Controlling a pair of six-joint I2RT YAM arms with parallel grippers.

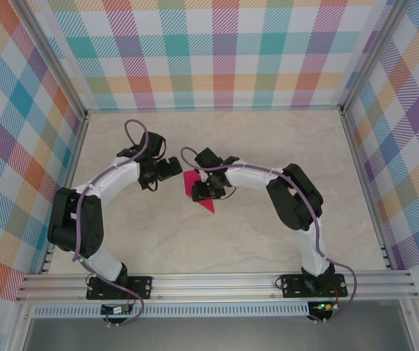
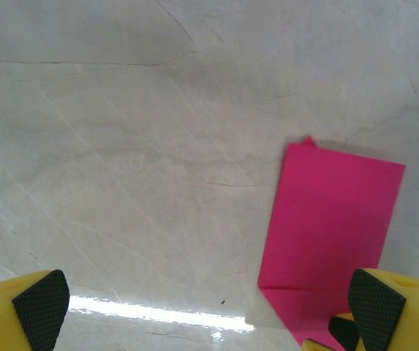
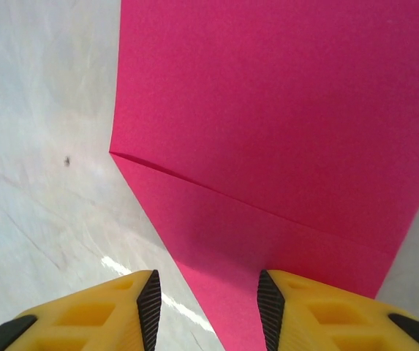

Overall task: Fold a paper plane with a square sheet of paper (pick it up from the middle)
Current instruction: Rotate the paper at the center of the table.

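- The sheet of paper (image 1: pixel 192 184) (magenta, partly folded, one crease running across it) lay on the marble table (image 1: pixel 282 146) at the centre of the top view.
- The left gripper (image 1: pixel 167 170) sat just left of the sheet, its jaws spread wide and holding nothing. In its wrist view the paper occupied the lower right.
- The right gripper (image 1: pixel 206 191) hung over the sheet's lower part with its jaws partly apart, pinching nothing. The paper's narrow end ran down between its fingers (image 3: pixel 326 314) at the bottom of the frame.

paper (image 1: pixel 191 184) on table (image 1: pixel 282 139) | left fingers (image 2: pixel 41 311) left of it | right fingers (image 3: pixel 326 314) over it
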